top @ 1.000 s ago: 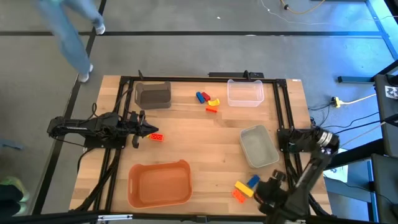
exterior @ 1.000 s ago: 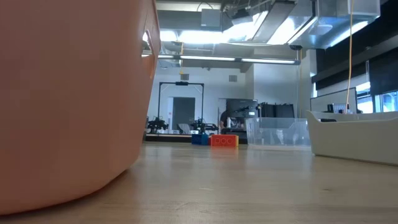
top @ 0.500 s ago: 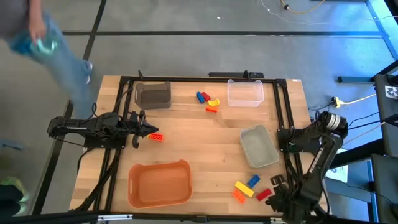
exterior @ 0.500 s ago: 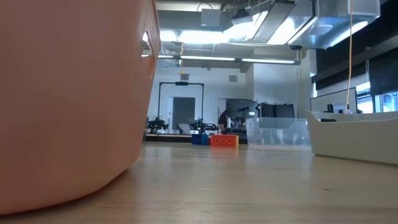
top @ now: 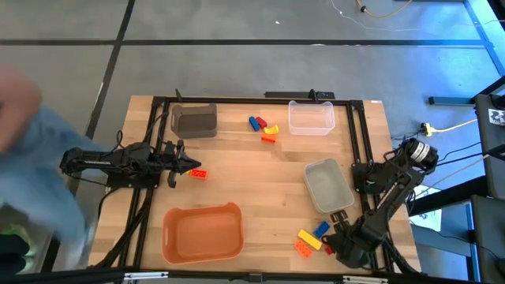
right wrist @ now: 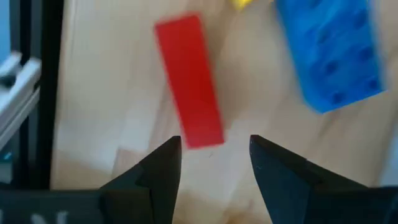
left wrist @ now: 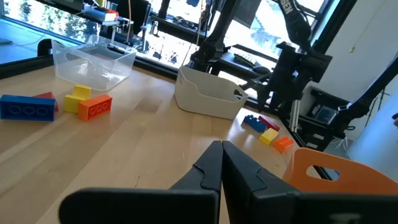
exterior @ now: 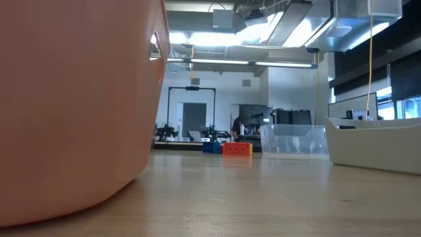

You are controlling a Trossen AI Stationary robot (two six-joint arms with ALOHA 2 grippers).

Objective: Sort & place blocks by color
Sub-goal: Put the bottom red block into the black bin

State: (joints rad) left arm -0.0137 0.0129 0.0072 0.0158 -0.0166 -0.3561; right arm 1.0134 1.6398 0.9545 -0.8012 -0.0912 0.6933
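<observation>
- Wooden tabletop [top: 260, 177] carries our blocks in three groups, placed here against the white bin [top: 328, 186]: one cluster far beyond it, one orange block [top: 199, 173] well to its left, one cluster just in front.
- Our right gripper [right wrist: 213, 163] hovers over that front cluster, jaws apart, lined up just short of the red block [right wrist: 189, 81], with the blue block [right wrist: 331, 53] beside it.
- We judge the red block light, rigid and smooth; pinching its long flat sides should hold best.
- Our left gripper [left wrist: 221, 163] waits by the orange block, jaws together.
</observation>
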